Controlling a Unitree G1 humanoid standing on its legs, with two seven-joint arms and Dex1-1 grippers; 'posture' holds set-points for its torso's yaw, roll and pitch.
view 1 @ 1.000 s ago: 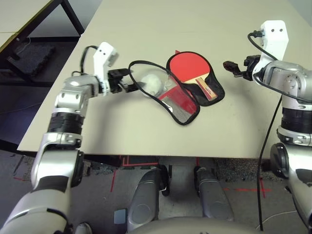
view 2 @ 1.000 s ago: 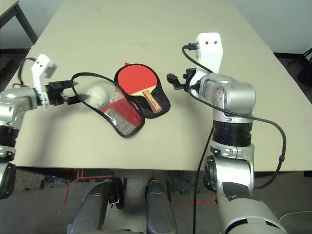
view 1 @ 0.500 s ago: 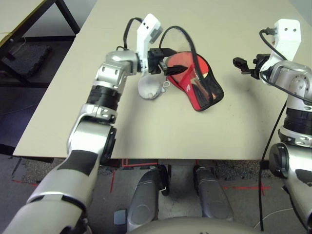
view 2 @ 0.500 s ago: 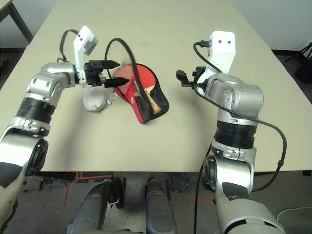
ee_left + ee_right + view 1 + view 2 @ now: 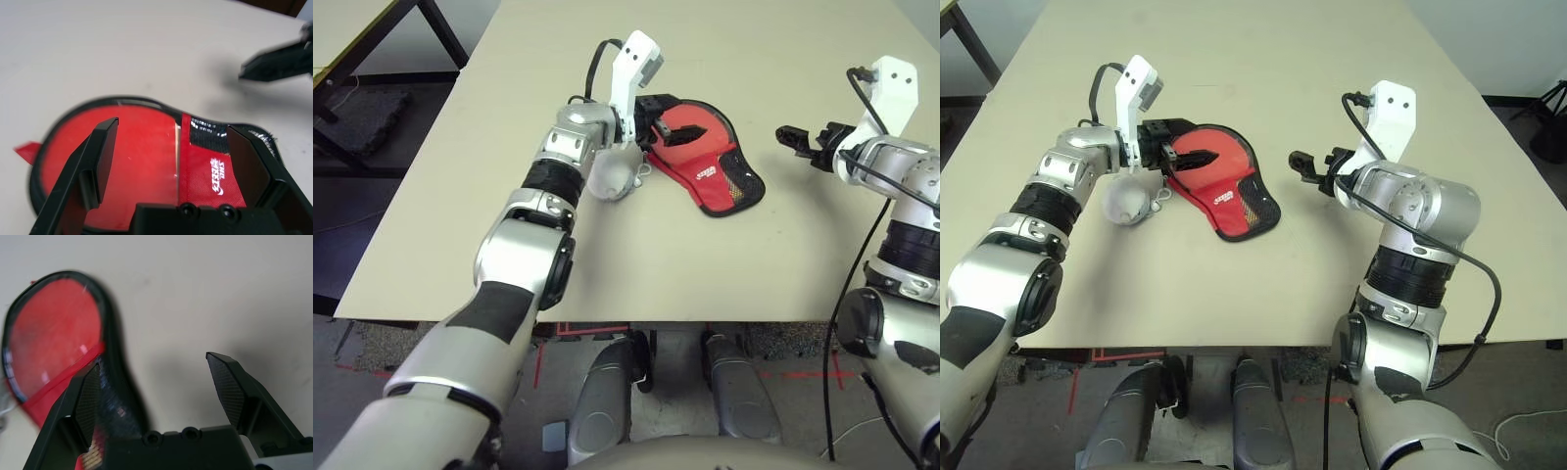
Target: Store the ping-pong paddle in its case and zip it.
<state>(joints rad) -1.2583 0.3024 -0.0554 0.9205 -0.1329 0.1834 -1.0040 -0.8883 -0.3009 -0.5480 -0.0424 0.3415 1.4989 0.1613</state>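
Table: pale beige tabletop (image 5: 607, 264), bearing all items below.
Lump: whitish-grey soft round lump (image 5: 610, 180) on a thin cord, left of the case and just clear of its left edge; the left forearm passes over it.
Left gripper: black two-fingered gripper (image 5: 674, 130) on the silver left arm, fingers spread wide, holding nothing, hovering over the round far end of the case.
Case: red paddle-shaped soft fabric cover (image 5: 710, 162) with black zipper rim, white logo and black mesh pocket, lying flat at table centre with its flap folded shut; narrow end points near-right.
Paddle: cannot be told apart from the red cover.
Right gripper: black two-fingered gripper (image 5: 790, 135) on the right arm, fingers wide apart and empty, right of the case, clear of it.
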